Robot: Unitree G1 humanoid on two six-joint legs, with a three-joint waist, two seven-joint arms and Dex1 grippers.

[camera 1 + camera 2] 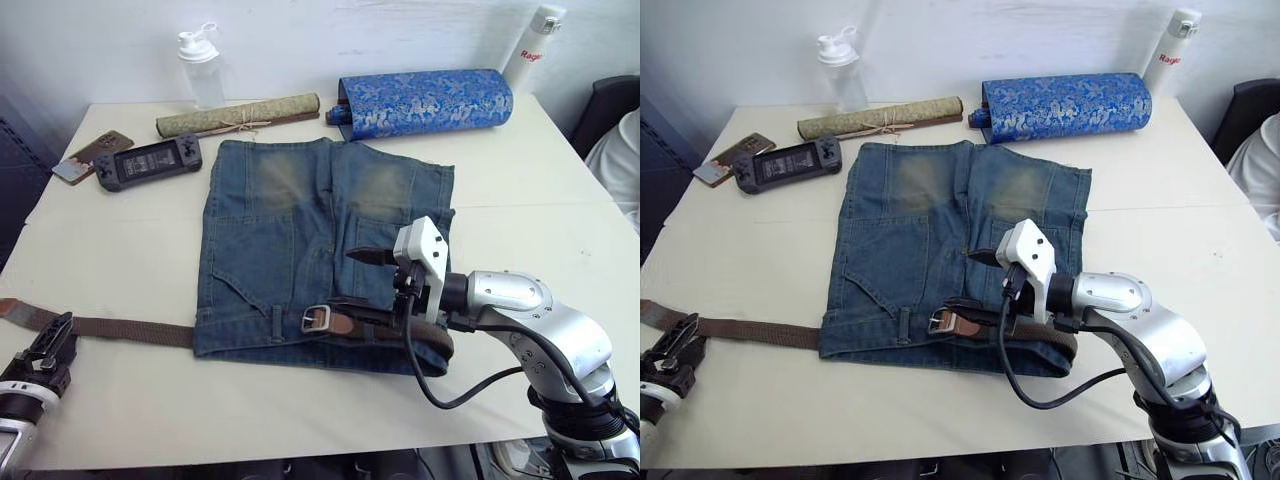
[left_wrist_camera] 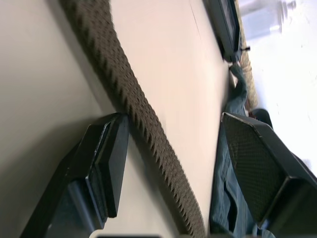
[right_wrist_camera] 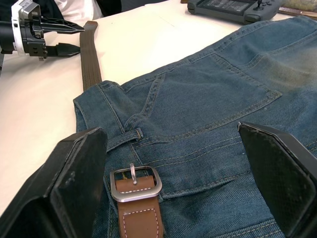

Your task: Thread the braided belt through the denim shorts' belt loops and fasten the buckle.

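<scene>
The denim shorts point(image 1: 300, 240) lie flat mid-table, waistband nearest me. The braided belt point(image 1: 120, 327) runs out of the waistband's left end toward the table's left edge. Its silver buckle point(image 1: 316, 319) rests on the waistband on a brown leather tab, beside a belt loop point(image 1: 277, 323). The strap curls round the waistband's right end point(image 1: 432, 345). My right gripper point(image 1: 355, 282) hovers open just above the buckle point(image 3: 135, 183), one finger to each side. My left gripper point(image 1: 50, 345) is open low over the table, straddling the strap point(image 2: 114, 64) near its free end.
Along the far edge stand a clear shaker bottle point(image 1: 201, 65), a rolled green scroll point(image 1: 238, 115), a blue brocade roll point(image 1: 425, 103) and a white bottle point(image 1: 533, 45). A handheld game console point(image 1: 148, 160) and a phone point(image 1: 92, 155) lie far left.
</scene>
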